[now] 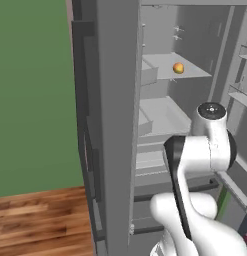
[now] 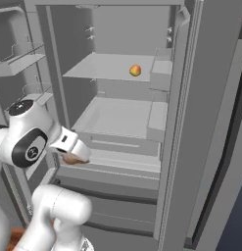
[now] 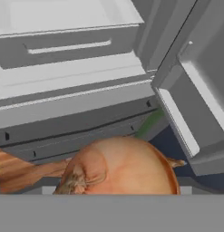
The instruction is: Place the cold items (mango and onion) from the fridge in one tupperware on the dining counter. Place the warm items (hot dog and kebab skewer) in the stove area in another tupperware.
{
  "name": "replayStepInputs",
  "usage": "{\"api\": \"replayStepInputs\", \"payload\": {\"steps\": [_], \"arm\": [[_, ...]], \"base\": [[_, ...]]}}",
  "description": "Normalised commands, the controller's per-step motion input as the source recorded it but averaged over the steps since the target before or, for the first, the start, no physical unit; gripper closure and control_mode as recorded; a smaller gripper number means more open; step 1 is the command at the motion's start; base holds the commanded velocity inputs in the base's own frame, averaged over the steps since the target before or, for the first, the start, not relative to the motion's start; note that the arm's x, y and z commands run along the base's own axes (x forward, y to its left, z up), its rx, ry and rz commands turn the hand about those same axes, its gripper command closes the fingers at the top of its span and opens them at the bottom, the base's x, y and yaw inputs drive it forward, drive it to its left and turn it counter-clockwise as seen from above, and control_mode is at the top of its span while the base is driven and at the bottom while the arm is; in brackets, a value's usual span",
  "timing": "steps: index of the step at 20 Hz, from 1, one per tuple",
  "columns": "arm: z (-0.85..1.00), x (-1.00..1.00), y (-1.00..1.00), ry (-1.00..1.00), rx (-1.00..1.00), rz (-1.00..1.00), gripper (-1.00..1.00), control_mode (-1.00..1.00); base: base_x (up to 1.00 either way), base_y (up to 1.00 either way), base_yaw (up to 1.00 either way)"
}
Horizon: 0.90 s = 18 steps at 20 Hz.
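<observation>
— Left base view?
— Open fridge (image 1: 160,30). Mango (image 1: 178,68) alone on the upper shelf (image 1: 157,62), towards its front right corner. White arm (image 1: 205,145) raised before the lower drawers.

— Right base view?
— Same mango (image 2: 135,70), near the shelf's right edge. Gripper (image 2: 76,155) low at the fridge's front left, level with the drawers, jaws spread wide around a brown onion (image 2: 69,159).

— Hand view?
— Onion (image 3: 120,165) up close, papery skin, root tuft facing the camera, clear of the shelves with wood floor (image 3: 18,172) beneath. Grasped, by every sign, not resting on anything.

— Handling?
— Probably firm and fairly light, but round, with a dry, slippery skin liable to flake. Best gripped across the widest middle, never at the tapering ends. Mango likely softer and easily bruised.
</observation>
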Motion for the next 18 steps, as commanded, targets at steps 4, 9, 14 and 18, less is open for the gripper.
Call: {"api": "replayStepInputs", "payload": {"steps": [4, 9, 14, 18], "arm": [[-0.21, -0.48, -0.16, -0.02, -0.01, 0.18, 1.00, -1.00], [-0.03, -0.16, -0.08, -0.01, 0.00, 0.04, 1.00, 1.00], [0.00, 0.00, 0.00, 0.00, 0.00, 0.00, 1.00, 1.00], [0.00, 0.00, 0.00, 0.00, 0.00, 0.00, 1.00, 1.00]], "base": [[0.00, 0.00, 0.00], [-0.77, -0.36, 0.15], [-0.80, -0.08, 0.32], [-0.44, 0.14, 0.46]]}}
